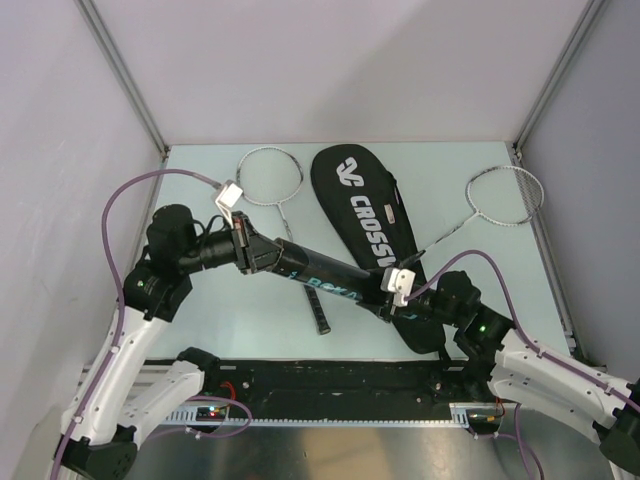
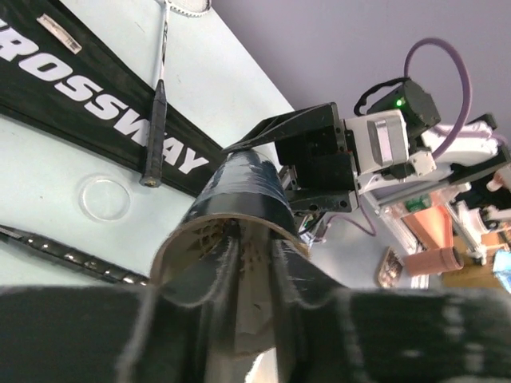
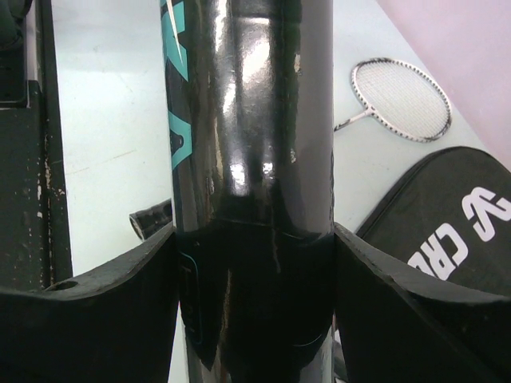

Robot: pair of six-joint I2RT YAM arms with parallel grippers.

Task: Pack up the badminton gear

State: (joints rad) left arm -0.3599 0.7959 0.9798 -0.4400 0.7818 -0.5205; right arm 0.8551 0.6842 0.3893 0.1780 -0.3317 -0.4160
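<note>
Black tube (image 1: 320, 272) is held off the table (image 1: 215, 320), slanting from upper left to lower right between the two arms.

Right gripper (image 1: 392, 292) is clamped on the tube's lower right end. In the right wrist view both fingers (image 3: 104, 319) press against the tube's sides, with the glossy black wall and its teal lettering filling the gap.

Left gripper (image 1: 252, 250) is at the tube's other, open end. In the left wrist view its fingers (image 2: 211, 279) reach into the mouth with a narrow gap between them. The tips are hidden inside, so I cannot tell whether they pinch anything. A pale latticed thing (image 2: 209, 233) shows just inside the rim, too dim to name.

The black bag (image 1: 365, 200) lies flat mid-table, lettering up, partly under the tube.

One racquet (image 1: 270, 177) lies left of the bag, head towards the far edge, its handle passing under the tube.

The second racquet (image 1: 505, 195) is at the far right, its handle resting across the bag.

A clear round lid (image 2: 104, 198) lies on the table near the bag's edge.
</note>
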